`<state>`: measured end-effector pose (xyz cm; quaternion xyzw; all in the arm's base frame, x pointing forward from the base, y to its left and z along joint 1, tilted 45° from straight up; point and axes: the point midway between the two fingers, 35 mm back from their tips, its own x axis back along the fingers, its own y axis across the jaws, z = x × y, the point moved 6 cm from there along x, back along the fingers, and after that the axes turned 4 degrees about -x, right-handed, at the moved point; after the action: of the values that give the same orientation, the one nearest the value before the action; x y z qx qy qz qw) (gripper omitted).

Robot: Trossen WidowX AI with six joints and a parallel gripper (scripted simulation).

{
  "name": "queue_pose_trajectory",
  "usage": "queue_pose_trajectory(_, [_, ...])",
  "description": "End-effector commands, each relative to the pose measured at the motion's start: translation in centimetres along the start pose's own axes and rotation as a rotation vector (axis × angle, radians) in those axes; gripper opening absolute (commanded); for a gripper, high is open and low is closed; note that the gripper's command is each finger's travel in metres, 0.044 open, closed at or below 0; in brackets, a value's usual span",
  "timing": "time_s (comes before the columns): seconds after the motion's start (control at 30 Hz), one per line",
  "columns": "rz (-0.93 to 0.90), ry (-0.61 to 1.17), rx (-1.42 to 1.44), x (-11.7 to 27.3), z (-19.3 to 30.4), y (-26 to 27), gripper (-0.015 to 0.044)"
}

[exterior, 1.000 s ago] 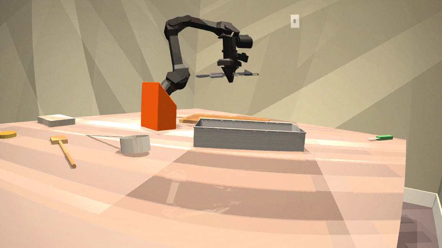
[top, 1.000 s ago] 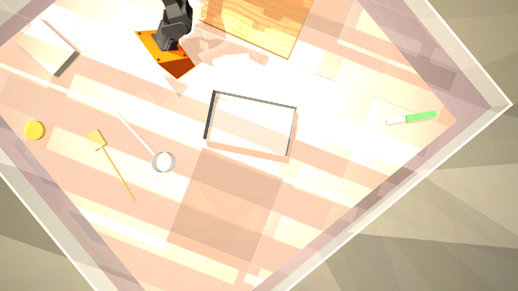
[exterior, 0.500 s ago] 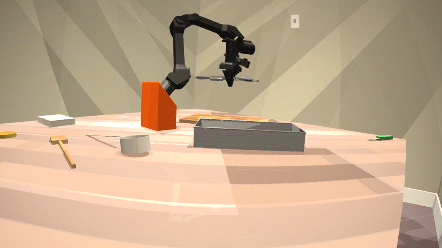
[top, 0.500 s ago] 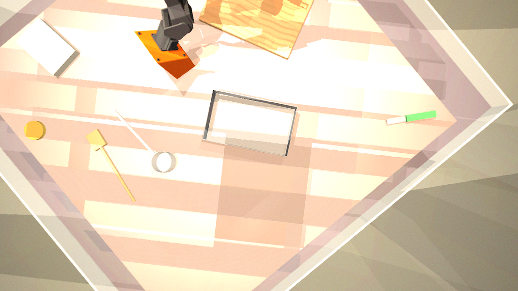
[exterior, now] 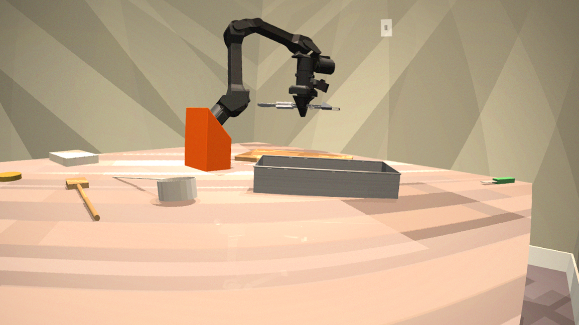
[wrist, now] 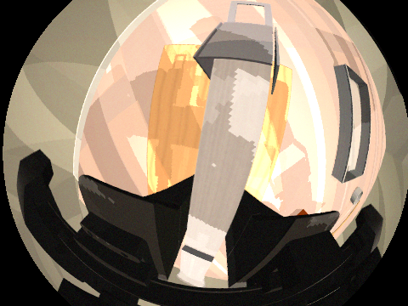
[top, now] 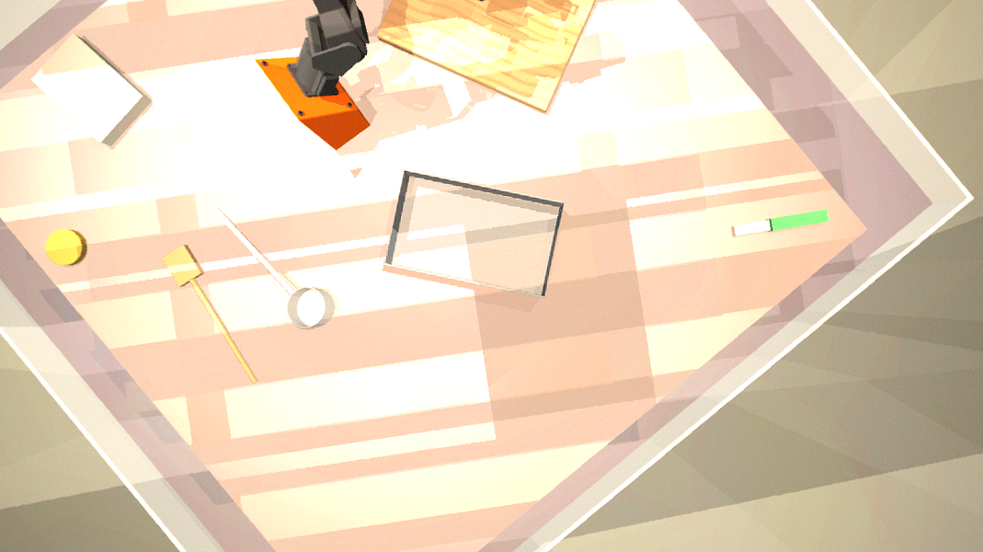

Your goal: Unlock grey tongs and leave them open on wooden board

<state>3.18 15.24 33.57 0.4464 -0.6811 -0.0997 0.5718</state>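
Note:
My gripper [exterior: 302, 111] [wrist: 212, 182] is shut on the grey tongs [exterior: 284, 106] [wrist: 229, 127] and holds them high above the wooden board [top: 466, 59] [exterior: 246, 158] [wrist: 172, 132]. The tongs lie about level. Their hinge housing and loop point right in the exterior view, and their tips point left. Their arms are close together; whether the lock is engaged cannot be told. In the top view the gripper's fingertips are hidden. The roasting tin [top: 395, 221] [exterior: 326, 183] [wrist: 345, 123] stands on the table with nothing resting across it.
The orange arm base [top: 335, 119] [exterior: 207, 140] stands left of the board. A white block [top: 86, 91] [exterior: 73, 158], yellow disc [top: 63, 247], wooden mallet [top: 225, 325] and saucepan [top: 309, 307] [exterior: 176, 190] lie left of the tin. A green-handled knife [top: 798, 220] [exterior: 503, 180] lies far right.

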Motion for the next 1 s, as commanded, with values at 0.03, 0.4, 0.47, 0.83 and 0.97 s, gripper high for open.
queue_pose_trajectory(0.03, [0.004, -0.002, -0.002, -0.9, -0.2, 0.0, -0.0150])
queue_pose_trajectory(0.4, [0.004, -0.001, -0.002, -2.7, -0.4, 0.0, -0.0150])
queue_pose_trajectory(0.47, [0.004, -0.001, -0.002, -3.0, -0.5, 0.0, -0.0150])
queue_pose_trajectory(0.83, [0.004, -0.001, -0.003, -4.8, -0.5, 0.0, -0.0150])
queue_pose_trajectory(0.97, [0.004, -0.001, -0.003, -5.4, -0.5, 0.0, -0.0150])
